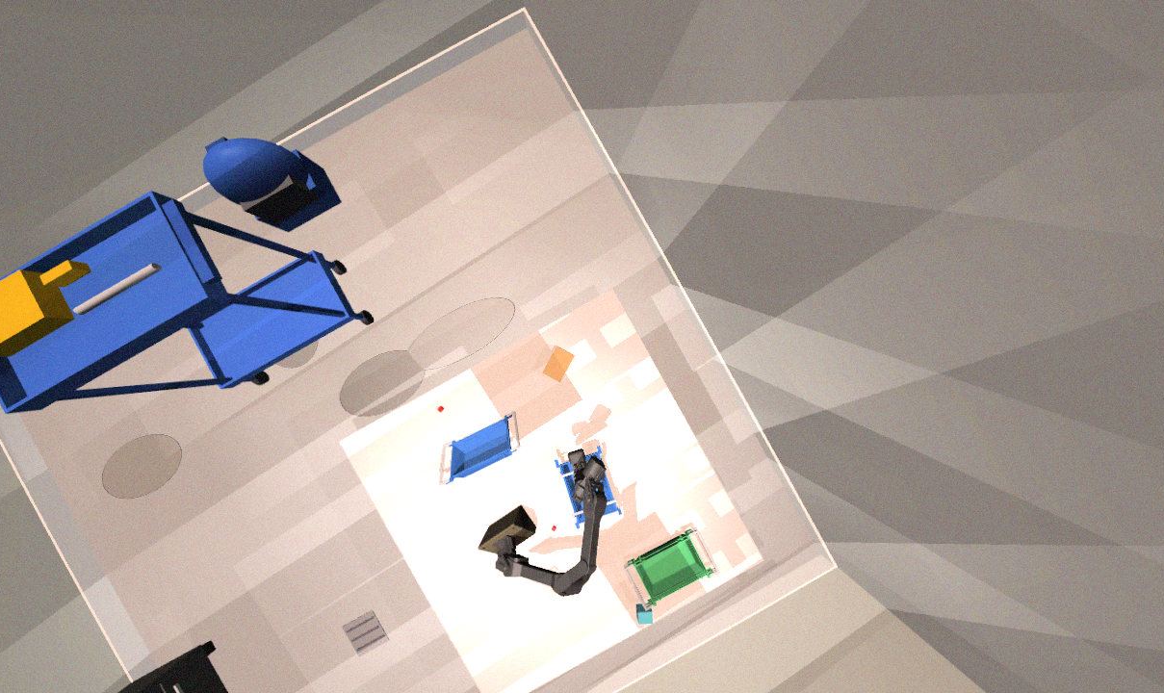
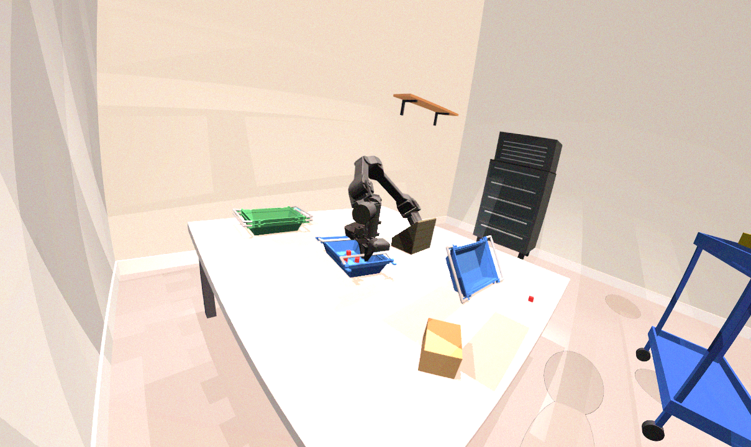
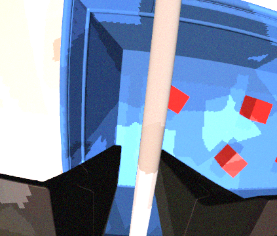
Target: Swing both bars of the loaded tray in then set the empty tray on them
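Bar-swinging now: the black gripper (image 1: 580, 493) (image 2: 369, 256) (image 3: 137, 155), unclenched, straddles the pale round bar (image 2: 356, 255) (image 3: 159, 72) over the loaded blue plastic tray (image 1: 573, 506) (image 2: 366, 270) (image 3: 65, 82), needing easing down to seat.

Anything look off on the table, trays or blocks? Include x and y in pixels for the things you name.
Yes, two things. The empty tray (image 1: 482, 448) (image 2: 472, 267) looks tipped up steeply rather than flat, its open side facing the exterior camera. And two red blocks lie loose outside the loaded tray (image 1: 579, 504) (image 2: 366, 269) (image 3: 102, 75): one near a table corner (image 1: 440, 408) (image 2: 530, 298), one by the arm (image 1: 554, 527).
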Robot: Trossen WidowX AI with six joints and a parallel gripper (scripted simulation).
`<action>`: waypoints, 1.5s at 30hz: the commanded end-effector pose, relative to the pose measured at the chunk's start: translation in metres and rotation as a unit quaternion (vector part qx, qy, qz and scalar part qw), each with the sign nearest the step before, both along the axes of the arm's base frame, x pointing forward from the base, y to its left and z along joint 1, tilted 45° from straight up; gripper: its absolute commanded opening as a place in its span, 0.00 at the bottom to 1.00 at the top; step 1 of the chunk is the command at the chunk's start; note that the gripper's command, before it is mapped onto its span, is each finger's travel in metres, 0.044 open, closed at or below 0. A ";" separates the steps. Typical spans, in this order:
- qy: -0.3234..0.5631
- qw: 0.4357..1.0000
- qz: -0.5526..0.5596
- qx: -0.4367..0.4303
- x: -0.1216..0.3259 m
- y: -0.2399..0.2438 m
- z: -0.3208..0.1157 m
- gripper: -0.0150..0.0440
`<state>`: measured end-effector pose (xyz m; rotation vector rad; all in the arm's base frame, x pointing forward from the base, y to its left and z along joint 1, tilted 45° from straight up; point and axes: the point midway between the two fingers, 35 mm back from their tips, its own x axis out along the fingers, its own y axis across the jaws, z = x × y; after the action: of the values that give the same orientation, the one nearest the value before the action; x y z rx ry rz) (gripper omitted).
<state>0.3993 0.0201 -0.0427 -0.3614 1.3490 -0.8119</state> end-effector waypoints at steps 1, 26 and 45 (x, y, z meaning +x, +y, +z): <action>0.002 1.000 0.008 0.001 -0.002 0.003 0.003 0.40; 0.005 1.000 0.012 0.000 -0.001 0.028 0.023 0.40; 0.005 1.000 0.012 0.000 0.000 0.028 0.023 0.40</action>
<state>0.3988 0.0481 -0.0196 -0.3806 1.3512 -0.7921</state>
